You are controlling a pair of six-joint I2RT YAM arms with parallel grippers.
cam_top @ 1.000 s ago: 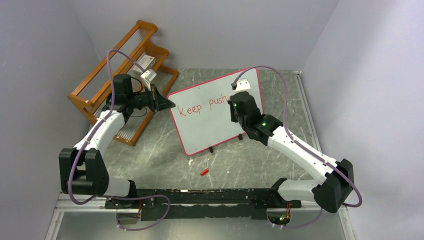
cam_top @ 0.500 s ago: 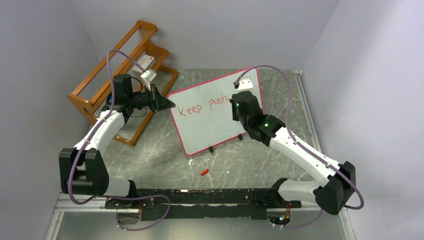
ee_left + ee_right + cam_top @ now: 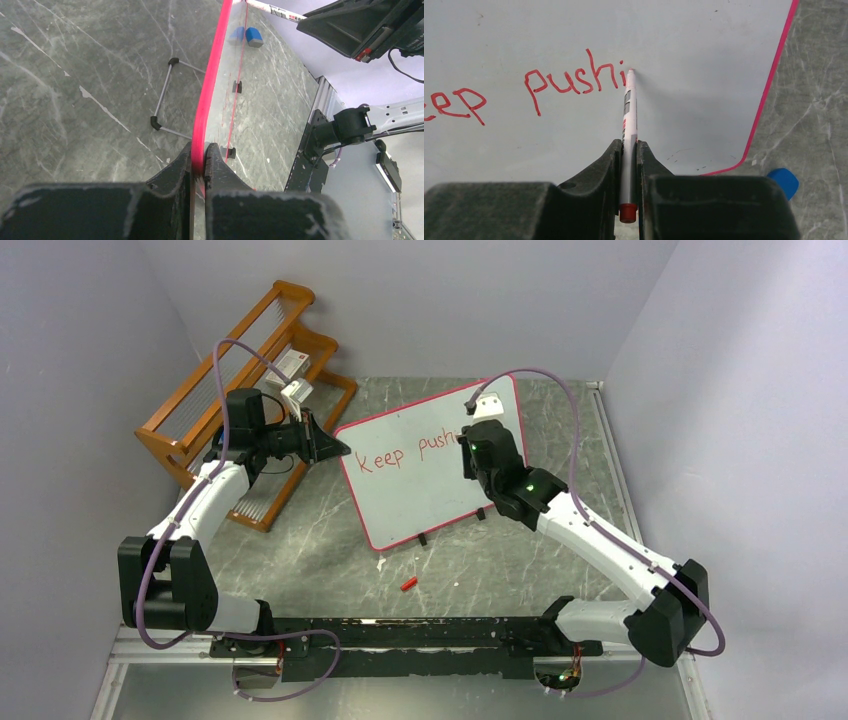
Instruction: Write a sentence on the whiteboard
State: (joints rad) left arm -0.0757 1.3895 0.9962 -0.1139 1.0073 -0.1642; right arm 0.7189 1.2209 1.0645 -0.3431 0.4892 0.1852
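Left hand (image 3: pixel 199 161) clamping whiteboard (image 3: pixel 210 90) edge, right hand (image 3: pixel 628 150) gripping marker (image 3: pixel 629 110), tip at sentence (image 3: pixel 569 82) end, rack (image 3: pixel 200 410) upper left, perhaps boxes (image 3: pixel 292 365) inside.

Left arm (image 3: pixel 205 502): white shell links, chunky black joints. Right arm (image 3: pixel 600 545): same build, green lights (image 3: pixel 530 481) glowing near wrist. Mauve cable (image 3: pixel 218 375) arcs off each arm. Left pincer (image 3: pixel 199 160), right pincer (image 3: pixel 628 150): matte black wedge fingers, edges scuffed pale. Black rail (image 3: pixel 400 635) links bases.

I see open table (image 3: pixel 520 560) at the board's (image 3: pixel 410 500) 6 o'clock, only a cap (image 3: pixel 408 583) there; the rack (image 3: pixel 200 415) crowds its 10 o'clock.
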